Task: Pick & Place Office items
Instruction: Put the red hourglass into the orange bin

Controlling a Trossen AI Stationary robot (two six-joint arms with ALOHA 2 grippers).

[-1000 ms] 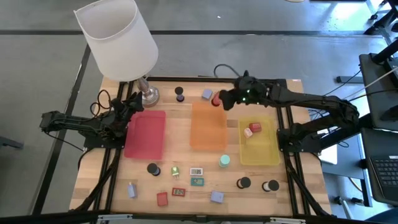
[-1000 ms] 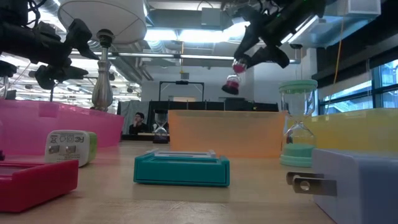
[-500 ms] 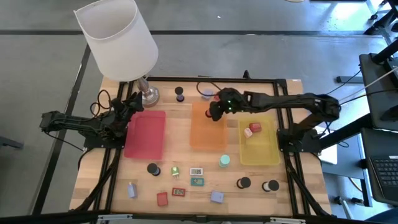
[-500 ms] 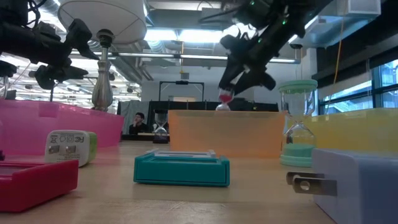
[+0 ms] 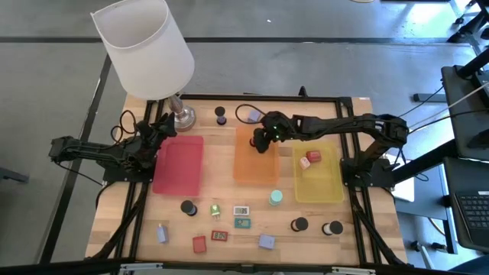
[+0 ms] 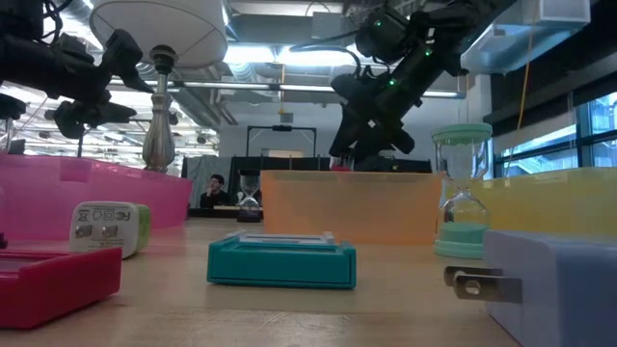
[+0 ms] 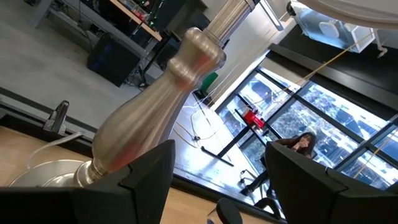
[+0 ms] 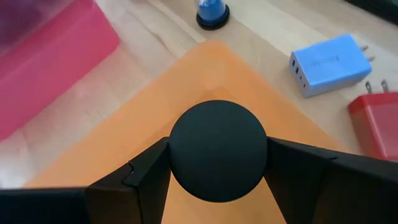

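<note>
Orange tray point(image 5: 256, 164), at table centre, takes this drop: the right gripper point(image 5: 263, 141) hangs over its 12 o'clock end, pinching a black-capped timer point(image 8: 217, 150). Yellow tray point(image 5: 325, 187) at 3 o'clock holds a red block point(image 5: 313, 156). Expect most office items left: about ten lie loose toward 6 o'clock. Left gripper point(image 7: 217, 180) waits spread at the lamp base point(image 7: 149, 112).

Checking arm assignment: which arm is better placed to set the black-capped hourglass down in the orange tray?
Right. The right gripper is shut on the black-capped hourglass, low over the orange tray. The left gripper sits open by the lamp base, beside the pink tray.
</note>
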